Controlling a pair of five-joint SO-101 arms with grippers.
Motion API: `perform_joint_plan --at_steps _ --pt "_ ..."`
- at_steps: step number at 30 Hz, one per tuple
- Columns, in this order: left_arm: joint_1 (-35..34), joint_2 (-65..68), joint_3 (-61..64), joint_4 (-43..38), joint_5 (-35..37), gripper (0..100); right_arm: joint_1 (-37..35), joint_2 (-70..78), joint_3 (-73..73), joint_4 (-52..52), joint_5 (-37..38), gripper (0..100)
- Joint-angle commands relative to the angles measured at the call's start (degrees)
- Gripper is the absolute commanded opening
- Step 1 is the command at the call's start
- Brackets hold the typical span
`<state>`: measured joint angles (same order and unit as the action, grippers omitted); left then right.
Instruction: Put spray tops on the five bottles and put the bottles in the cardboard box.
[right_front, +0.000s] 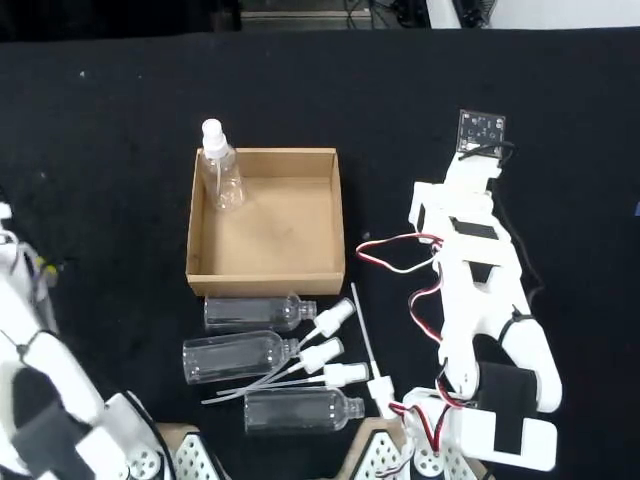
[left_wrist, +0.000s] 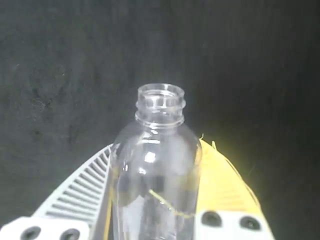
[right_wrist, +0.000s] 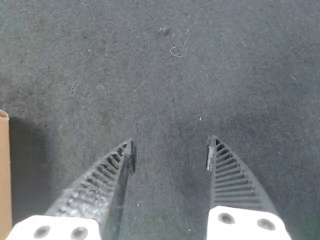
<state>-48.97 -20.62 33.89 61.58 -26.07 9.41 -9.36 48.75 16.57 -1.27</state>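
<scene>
Left arm (right_front: 40, 400): jaws clamped on bottle (left_wrist: 155, 165). Right arm (right_front: 480, 290) stretched forward, jaws apart.

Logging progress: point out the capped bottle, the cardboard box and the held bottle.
capped bottle (right_front: 224, 180), high view, clear body.
cardboard box (right_front: 266, 285), high view, near wall.
held bottle (left_wrist: 160, 104), left wrist view, open neck.

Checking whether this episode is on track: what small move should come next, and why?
Probably the right jaws, which stand open and empty over bare table, should go to a loose spray top and grasp it. The left jaws are shut on an uncapped bottle whose open neck needs a top.
</scene>
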Motion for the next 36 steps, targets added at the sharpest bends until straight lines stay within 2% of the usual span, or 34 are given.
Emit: perform_joint_plan --at_steps 1,6,12,20,26,31,36 --pt "5.14 -8.88 6.64 -12.22 20.92 3 0.18 -0.13 -1.19 1.58 0.00 21.1" --pt "9.19 -13.71 18.24 -25.49 24.97 3 -0.09 -0.04 -3.12 5.45 0.00 21.1" --pt "11.74 -17.76 28.53 -36.13 26.81 3 -0.18 -0.04 -3.30 5.45 0.00 21.1" --pt "11.56 -28.57 34.77 -37.63 26.81 3 -0.26 -0.57 -3.74 7.30 0.00 21.1" --pt "12.00 -39.47 40.84 -37.80 26.81 3 -0.09 -0.57 -15.25 26.29 0.62 21.1" --pt "12.00 -47.91 46.46 -37.71 26.81 3 -0.26 -0.31 -23.52 43.87 16.53 21.1" --pt "12.09 -54.51 50.42 -37.80 26.81 3 0.44 -0.66 -24.22 58.55 32.00 21.1"
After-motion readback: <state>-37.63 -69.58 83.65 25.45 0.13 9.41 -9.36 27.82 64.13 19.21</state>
